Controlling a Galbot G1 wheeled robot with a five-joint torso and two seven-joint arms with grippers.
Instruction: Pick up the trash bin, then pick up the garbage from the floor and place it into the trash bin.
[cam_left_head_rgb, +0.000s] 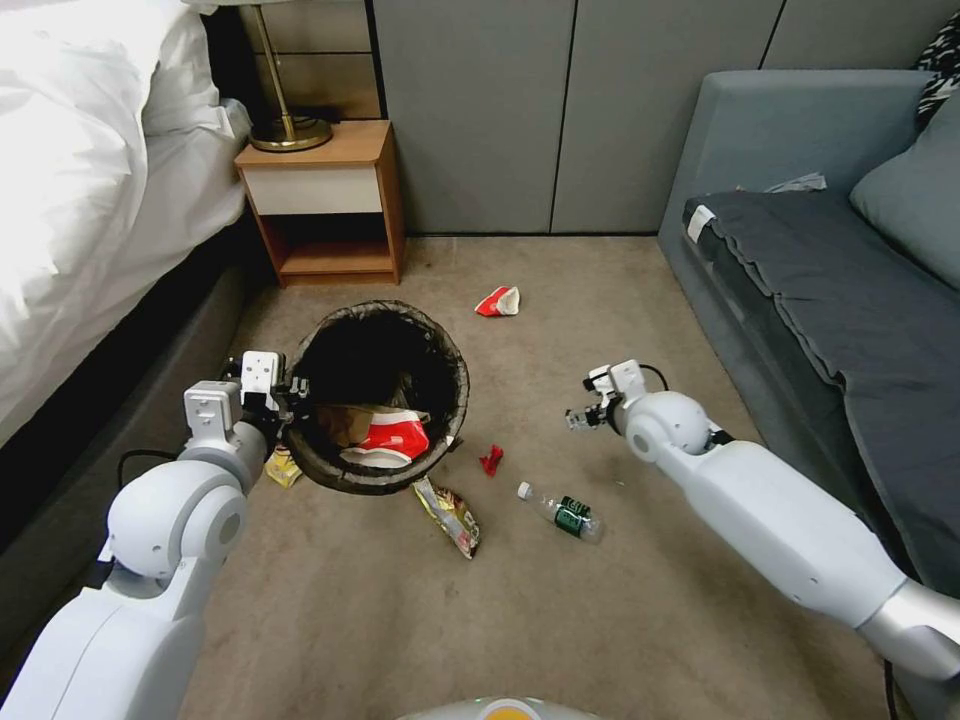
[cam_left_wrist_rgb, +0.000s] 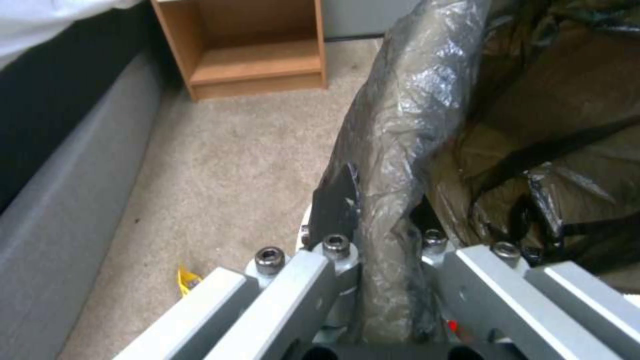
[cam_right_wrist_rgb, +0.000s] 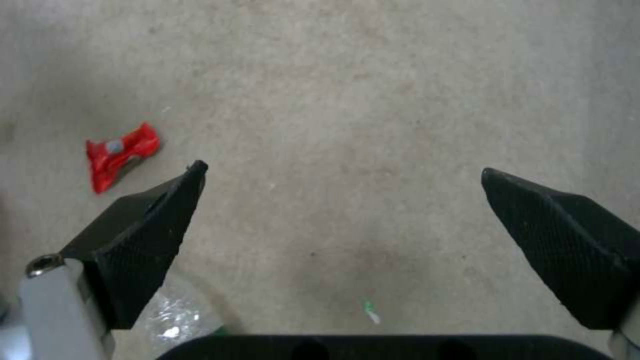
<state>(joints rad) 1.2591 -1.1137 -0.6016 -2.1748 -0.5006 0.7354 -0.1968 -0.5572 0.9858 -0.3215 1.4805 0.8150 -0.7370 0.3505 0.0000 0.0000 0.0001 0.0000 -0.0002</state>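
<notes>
The left gripper (cam_left_head_rgb: 283, 398) pinches the bagged rim of the trash bin (cam_left_head_rgb: 380, 330), held above the floor (cam_left_head_rgb: 620, 620). That thin edge grip could slip on the slick liner and tip the bin. The right gripper (cam_right_wrist_rgb: 340, 200) hangs spread and empty over carpet. A red wrapper (cam_right_wrist_rgb: 120, 156), bottle (cam_left_head_rgb: 562, 512) and snack wrapper (cam_left_head_rgb: 450, 515) lie near; nightstand (cam_left_head_rgb: 325, 200) and sofa (cam_left_head_rgb: 800, 250) crowd the sides.

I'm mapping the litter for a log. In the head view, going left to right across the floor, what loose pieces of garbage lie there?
Yellow wrapper by the left claw → long snack wrapper → small red scrap → red-and-white crushed cup → green-labelled bottle.
</notes>
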